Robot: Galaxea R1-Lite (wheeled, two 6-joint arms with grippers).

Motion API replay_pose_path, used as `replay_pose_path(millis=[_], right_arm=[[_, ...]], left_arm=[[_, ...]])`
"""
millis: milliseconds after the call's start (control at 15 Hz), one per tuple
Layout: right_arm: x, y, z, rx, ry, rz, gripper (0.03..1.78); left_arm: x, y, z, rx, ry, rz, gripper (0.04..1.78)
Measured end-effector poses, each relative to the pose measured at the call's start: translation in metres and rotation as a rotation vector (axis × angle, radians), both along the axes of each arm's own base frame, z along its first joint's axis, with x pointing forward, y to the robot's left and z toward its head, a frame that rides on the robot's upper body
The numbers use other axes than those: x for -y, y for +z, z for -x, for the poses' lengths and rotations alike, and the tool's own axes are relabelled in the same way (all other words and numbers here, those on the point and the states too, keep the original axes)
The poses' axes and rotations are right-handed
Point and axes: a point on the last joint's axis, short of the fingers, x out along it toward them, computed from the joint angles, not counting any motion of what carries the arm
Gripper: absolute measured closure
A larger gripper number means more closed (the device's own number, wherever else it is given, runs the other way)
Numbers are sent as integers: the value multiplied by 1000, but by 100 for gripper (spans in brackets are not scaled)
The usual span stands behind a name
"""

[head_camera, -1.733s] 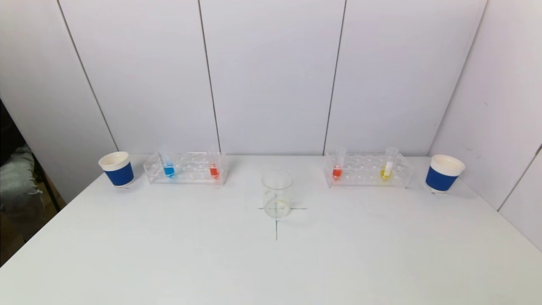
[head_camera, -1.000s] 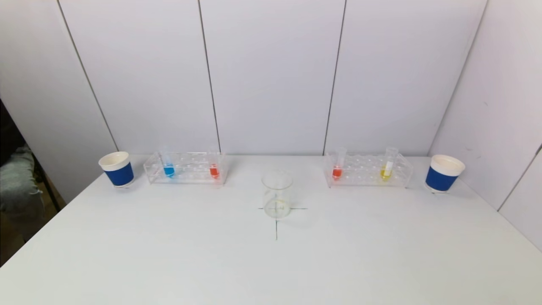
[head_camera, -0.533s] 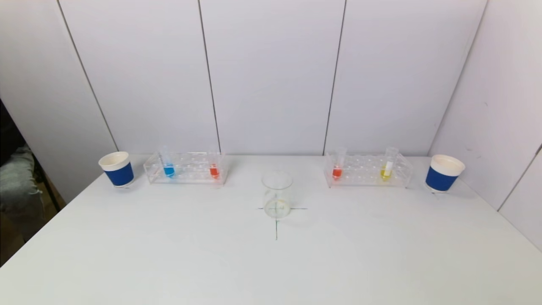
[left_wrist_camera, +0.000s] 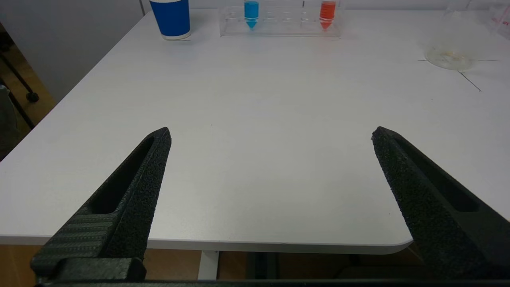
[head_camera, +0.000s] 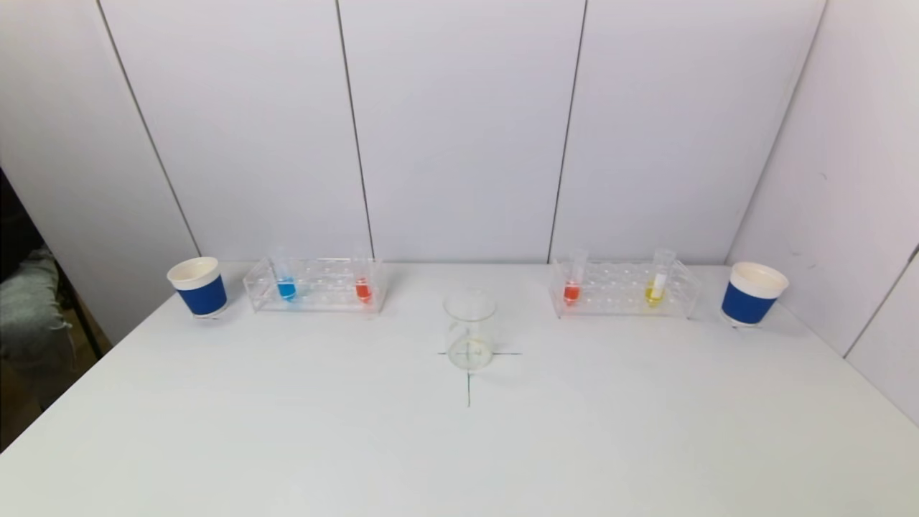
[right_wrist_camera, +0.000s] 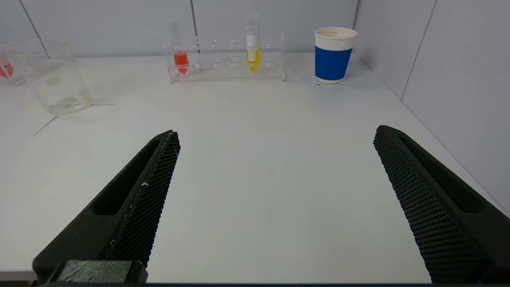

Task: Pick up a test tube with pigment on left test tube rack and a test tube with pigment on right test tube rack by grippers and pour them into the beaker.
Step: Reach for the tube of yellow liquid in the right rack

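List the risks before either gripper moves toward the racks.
1. Each clear plastic rack holds two tubes; a wide-open left gripper or right gripper might knock the rack.
2. The clear glass beaker is narrow; two pours together may collide or spill.

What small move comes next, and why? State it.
Probably reach both arms forward toward the racks. The left gripper and right gripper hang open at the near table edge, far from the blue tube and yellow tube, both upright in their racks.
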Motion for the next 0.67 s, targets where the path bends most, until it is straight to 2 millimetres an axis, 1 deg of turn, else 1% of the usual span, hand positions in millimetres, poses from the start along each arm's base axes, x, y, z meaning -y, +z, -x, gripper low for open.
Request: replay_pose_path(millis=[67,200,400,533,667], right_arm=[[0,6,2,13,2,0,4],[0,24,9,40,12,1,4],[-1,61,18,51,28,2,4],[-1,90,16,59,36,1,4],[-1,118,8,53,58,1,4]], left_arm=[[0,0,0,0,0,1,6],[0,0,0,0,0,0,6],[0,0,0,0,0,0,6],[0,0,0,0,0,0,6],[0,0,0,0,0,0,6]])
